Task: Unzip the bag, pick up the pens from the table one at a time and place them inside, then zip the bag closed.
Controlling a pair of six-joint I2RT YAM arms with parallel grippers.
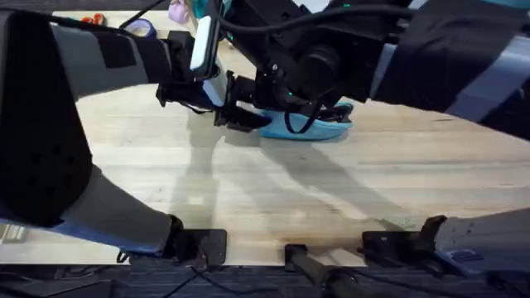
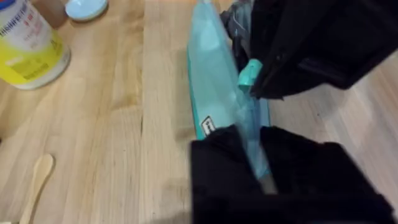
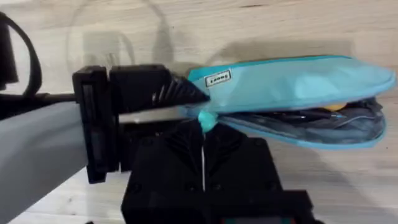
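Observation:
The light blue bag lies on the pale wooden table at the far middle. Its zipper gapes along one side, and dark pens lie inside the opening. My left gripper is closing on the bag's end, seen from the right wrist as a black wedge. My right gripper is shut on the teal zipper pull, close to the left gripper's end of the bag. In the overhead view both grippers meet at the bag, with the left gripper on its left end.
A yellow and white bottle, a round blue dish and a pale wooden spoon sit on the table to the side of the bag. Bare planks stretch between the bag and the arm bases.

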